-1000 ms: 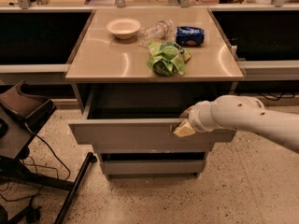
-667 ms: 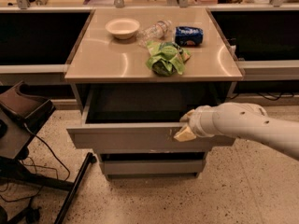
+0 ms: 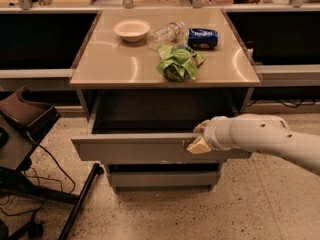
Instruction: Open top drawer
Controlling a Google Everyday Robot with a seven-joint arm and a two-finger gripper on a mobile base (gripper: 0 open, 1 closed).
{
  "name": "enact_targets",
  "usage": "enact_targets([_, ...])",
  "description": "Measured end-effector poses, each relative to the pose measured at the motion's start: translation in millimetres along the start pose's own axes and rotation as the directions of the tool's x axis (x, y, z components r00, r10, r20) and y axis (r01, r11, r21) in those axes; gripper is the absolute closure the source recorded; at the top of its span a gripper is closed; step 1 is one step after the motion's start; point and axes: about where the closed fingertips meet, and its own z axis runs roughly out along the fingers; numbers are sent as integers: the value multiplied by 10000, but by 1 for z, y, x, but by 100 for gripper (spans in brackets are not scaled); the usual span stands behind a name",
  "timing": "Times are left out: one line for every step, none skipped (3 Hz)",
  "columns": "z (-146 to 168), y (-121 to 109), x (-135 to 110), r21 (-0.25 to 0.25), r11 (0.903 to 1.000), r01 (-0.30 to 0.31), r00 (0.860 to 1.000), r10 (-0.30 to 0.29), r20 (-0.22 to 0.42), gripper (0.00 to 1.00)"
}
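The top drawer (image 3: 135,149) stood pulled partway out of the cabinet under the counter (image 3: 115,66), its flat grey front well forward of the dark opening behind it. The pincer (image 3: 200,136) sat at the right part of that front, pinching its upper edge: one pale finger (image 3: 198,146) lay against the outer face and the other (image 3: 202,127) hooked over the lip to the inside. The white arm (image 3: 265,136) reached in from the right. Below, a narrower grey drawer front (image 3: 160,179) sat closed. On the counter lay a pale bowl (image 3: 131,30), a clear plastic bottle (image 3: 165,33) on its side just right of it, a blue can (image 3: 203,38) beside the bottle, and a crumpled green bag (image 3: 177,64) nearer the front edge. A black stand (image 3: 25,124) stood on the speckled floor (image 3: 260,204) to the left.
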Motion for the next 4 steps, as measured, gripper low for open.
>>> enact_targets([-3, -2, -2, 0, 10000, 0, 10000, 0, 0, 100])
enact_targets([-6, 6, 3, 1, 10000, -55, 10000, 55, 29, 100])
enact_targets([-8, 5, 0, 1, 10000, -55, 10000, 55, 29, 100])
enact_targets([-13, 11, 2, 6, 9999, -128, 9999, 128, 45, 100])
